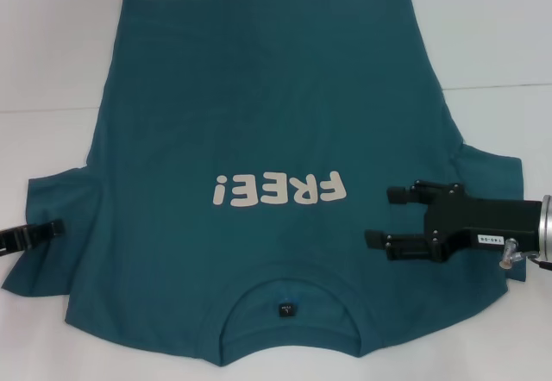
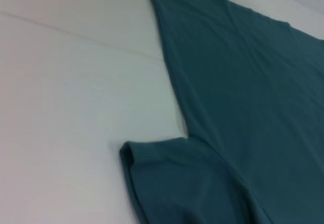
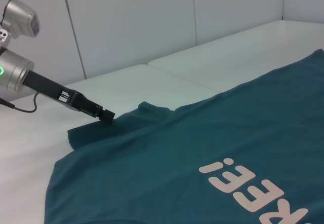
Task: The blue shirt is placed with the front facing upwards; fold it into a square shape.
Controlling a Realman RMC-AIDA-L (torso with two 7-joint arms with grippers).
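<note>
The blue shirt (image 1: 276, 140) is lying flat and face up on the white worktop (image 1: 52, 45), filling most of the head view, with its hem toward the top of the frame and its collar at the bottom centre. The off-white "FREE!" print (image 1: 278, 190) is reading upside down just below the middle, and a small black neck tag (image 1: 285, 309) is sitting inside the collar.

The right gripper (image 1: 379, 216) is reaching in from the right edge, hovering over the shirt's shoulder area near the sleeve, its two black fingers (image 1: 401, 194) spread apart with nothing between them.

The left gripper (image 1: 53, 227) is showing only as a dark tip at the left edge (resting at the shirt's other sleeve), and whether its fingers are spread or pressed together cannot be told.
</note>
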